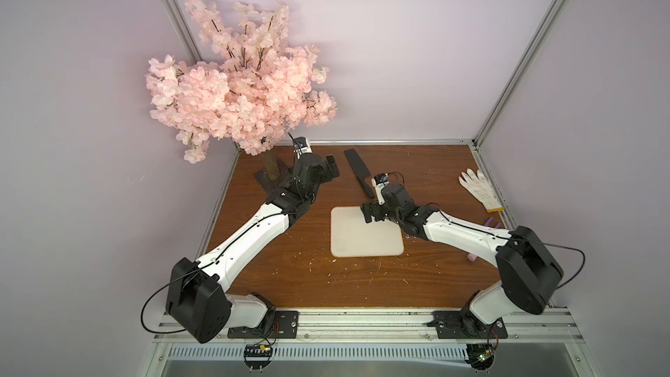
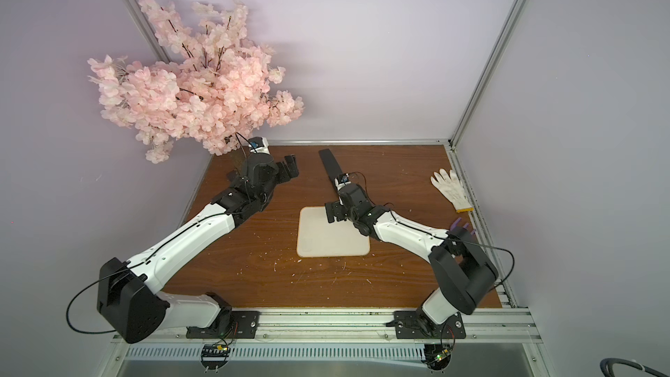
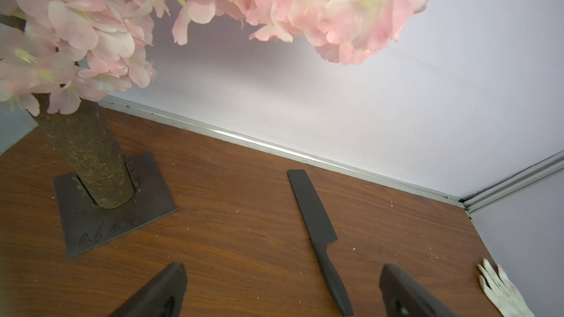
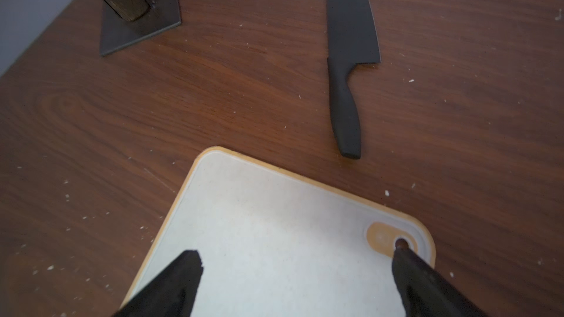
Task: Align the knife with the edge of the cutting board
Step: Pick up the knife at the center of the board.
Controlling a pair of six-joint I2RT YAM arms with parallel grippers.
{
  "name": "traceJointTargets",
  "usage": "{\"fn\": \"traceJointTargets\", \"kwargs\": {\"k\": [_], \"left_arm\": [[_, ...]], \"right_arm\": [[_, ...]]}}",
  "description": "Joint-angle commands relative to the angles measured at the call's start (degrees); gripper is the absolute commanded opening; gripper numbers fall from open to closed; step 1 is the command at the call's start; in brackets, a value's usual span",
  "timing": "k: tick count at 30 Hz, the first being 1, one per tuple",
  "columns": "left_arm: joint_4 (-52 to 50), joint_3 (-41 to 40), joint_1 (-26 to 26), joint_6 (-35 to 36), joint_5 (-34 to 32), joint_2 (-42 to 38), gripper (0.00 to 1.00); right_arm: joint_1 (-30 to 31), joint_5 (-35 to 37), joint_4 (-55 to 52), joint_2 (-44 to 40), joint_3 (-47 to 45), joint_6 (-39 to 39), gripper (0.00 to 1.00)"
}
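The brown wood-grain desk (image 1: 297, 284) fills the floor of the booth, and the pink blossom tree (image 1: 235, 103) stands on a dark square plate in its far left corner, clear of the working middle. The cream-white cutting board (image 1: 362, 237), with its thin orange-tan rim and an orange-ringed hole in one far corner, lies flat near the centre, square to the desk, so its edges give a straight line to set the blade against. The knife (image 1: 357, 168) lies flat on the bare desk beyond the board's far edge. It is all matte black, with a broad rectangular blade pointing toward the back wall and a slim, slightly waisted handle whose butt ends near the board's rim without touching it. It runs at a slant to the board's edges, so the aligning is not yet done. A white work glove (image 1: 478, 190) lies well apart by the right rail, and a purple toy rake (image 2: 462, 228) shows partly behind the right arm; neither is in play. The right gripper (image 4: 296, 254) hovers over the board's far end, jaws spread wide and empty, one finger by the ringed hole; it seems poised to reach on toward the handle. The left gripper (image 3: 283, 269) hangs high above the desk on the tree side of the knife, likewise wide open and holding nothing, perhaps ready to help.
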Motion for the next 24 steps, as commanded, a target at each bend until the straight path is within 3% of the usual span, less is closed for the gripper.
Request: {"fn": "traceJointTargets", "kwargs": {"k": [1, 12, 24], "left_arm": [[-0.51, 0.62, 0.68, -1.07, 1.27, -0.80, 1.00], [-0.36, 0.71, 1.37, -1.11, 1.74, -1.12, 1.00], [-0.17, 0.71, 6.73, -4.62, 10.23, 0.48, 1.00]], "right_arm": [[-1.17, 0.65, 6.96, 5.57, 5.21, -7.33, 1.00], [-6.60, -3.20, 15.50, 21.89, 13.00, -8.92, 0.97], [-9.99, -8.16, 11.12, 26.41, 18.28, -8.96, 0.75]]}}
